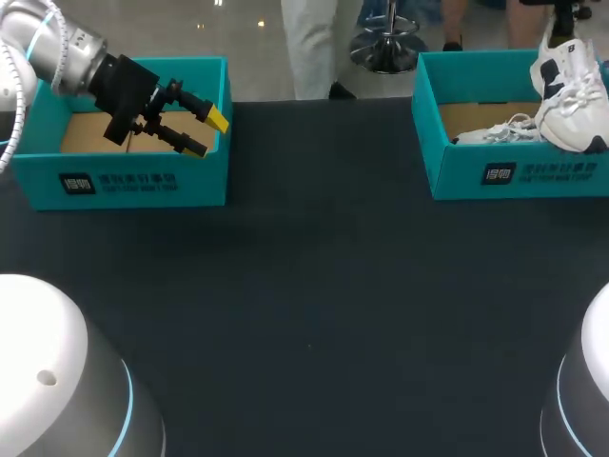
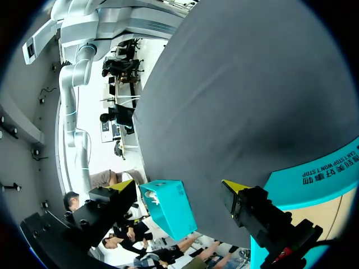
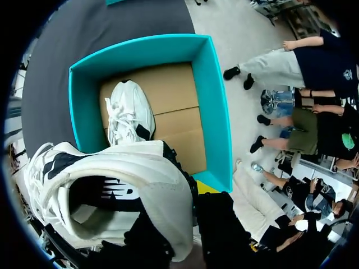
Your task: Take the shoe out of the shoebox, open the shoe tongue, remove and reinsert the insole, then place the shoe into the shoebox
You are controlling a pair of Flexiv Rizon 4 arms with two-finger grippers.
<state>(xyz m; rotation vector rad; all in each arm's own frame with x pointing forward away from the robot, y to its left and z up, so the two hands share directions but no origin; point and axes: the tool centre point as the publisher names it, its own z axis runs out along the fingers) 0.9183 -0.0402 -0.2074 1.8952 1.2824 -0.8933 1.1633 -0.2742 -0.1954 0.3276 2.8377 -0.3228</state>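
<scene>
Lifting the shoe (image 1: 571,90) out is the step in hand, by my reading, and you have it hanging above the right shoebox (image 1: 495,176), over its right end, clear of the second shoe (image 1: 490,133) lying on the cardboard floor. Your right gripper (image 3: 196,193) is clamped at the heel collar; only one yellow tip shows, so I judge the hold from the shoe hanging free. Raise it until the toe clears the teal wall, then carry it toward you over the table (image 1: 314,286) and set it sole down, so the tongue is reachable. Watch the loose laces, which could snag the second shoe. The held shoe's long axis stands near upright, a little tilted: heel up at the gripper, toe down toward the box. The second shoe lies along the box's length. Your left gripper (image 1: 205,131) hangs over the left shoebox (image 1: 124,181), fingers spread wide with nothing between them.
</scene>
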